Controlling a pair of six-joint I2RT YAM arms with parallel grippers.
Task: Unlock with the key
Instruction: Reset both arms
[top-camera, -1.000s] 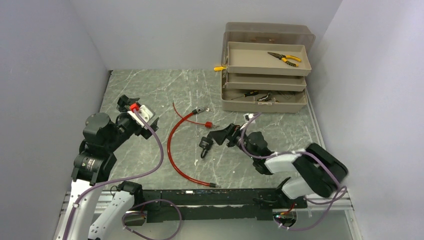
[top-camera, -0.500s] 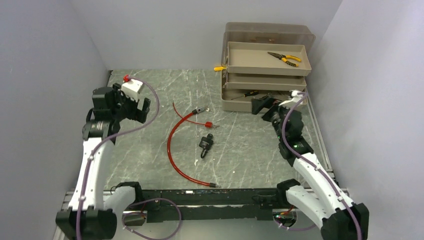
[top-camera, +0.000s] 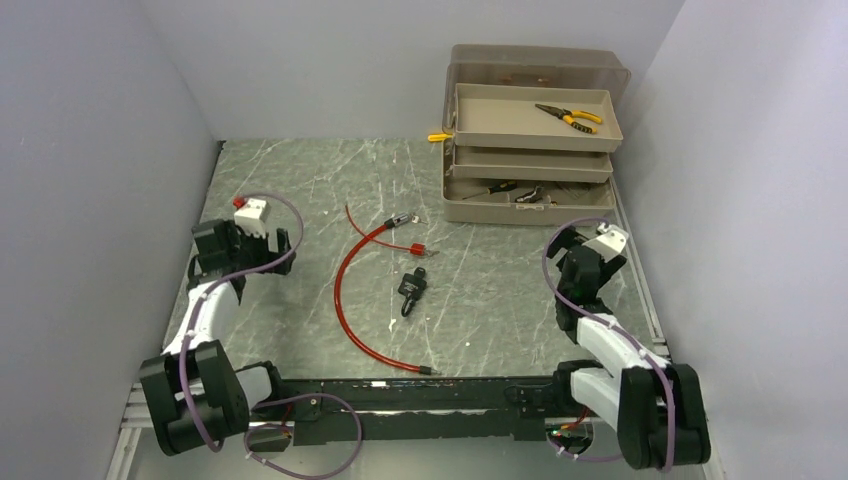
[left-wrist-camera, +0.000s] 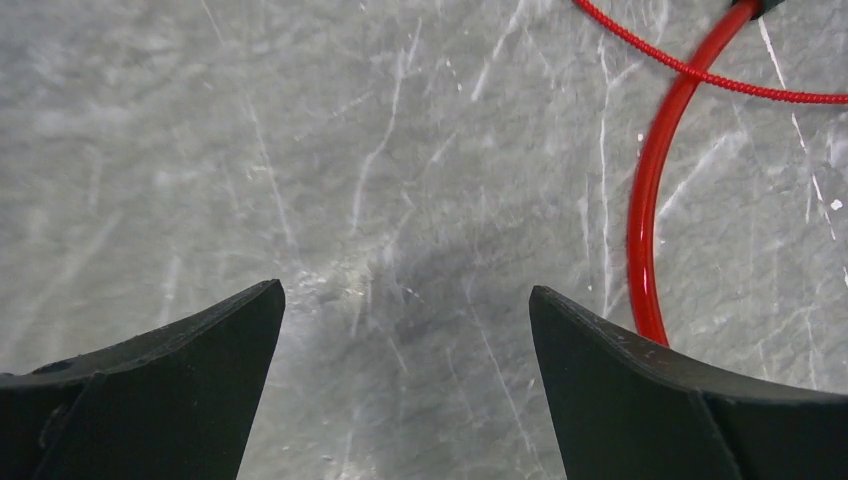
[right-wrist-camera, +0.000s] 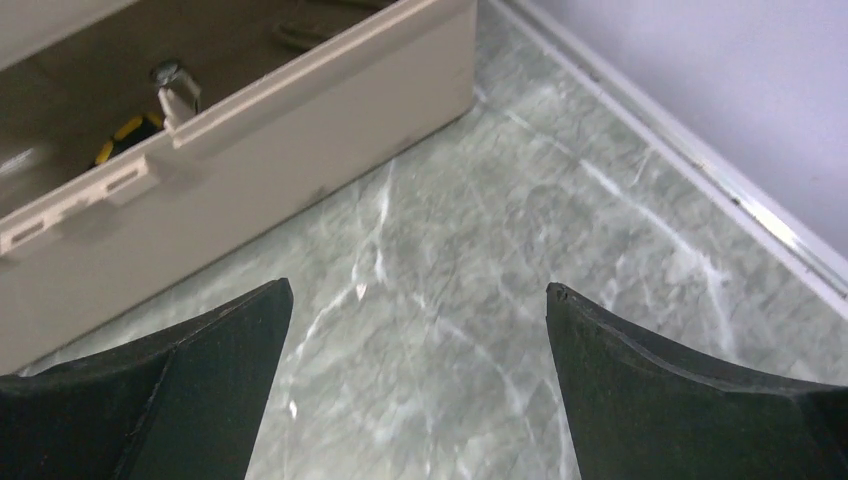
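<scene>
A thick red cable (top-camera: 345, 290) lies looped on the marble table, and its curve shows in the left wrist view (left-wrist-camera: 645, 210). A small black lock body (top-camera: 411, 288) rests inside the loop. A small metal piece (top-camera: 402, 219) lies at the cable's far end beside a thin red cord (left-wrist-camera: 700, 75); I cannot tell whether it is the key. My left gripper (top-camera: 272, 248) (left-wrist-camera: 405, 290) hangs open over bare table left of the cable. My right gripper (top-camera: 563, 245) (right-wrist-camera: 420, 285) is open and empty near the toolbox's front right corner.
A beige tiered toolbox (top-camera: 530, 205) stands open at the back right, its front wall (right-wrist-camera: 250, 190) close ahead of the right gripper. Yellow-handled pliers (top-camera: 570, 117) lie in its top tray. Walls enclose the table on both sides; a rail (right-wrist-camera: 700, 170) edges the right.
The right arm has pulled back from the middle, and both arms are now folded low at the table's sides. The right gripper left the lock and went toward the toolbox. Both grippers stayed open.
</scene>
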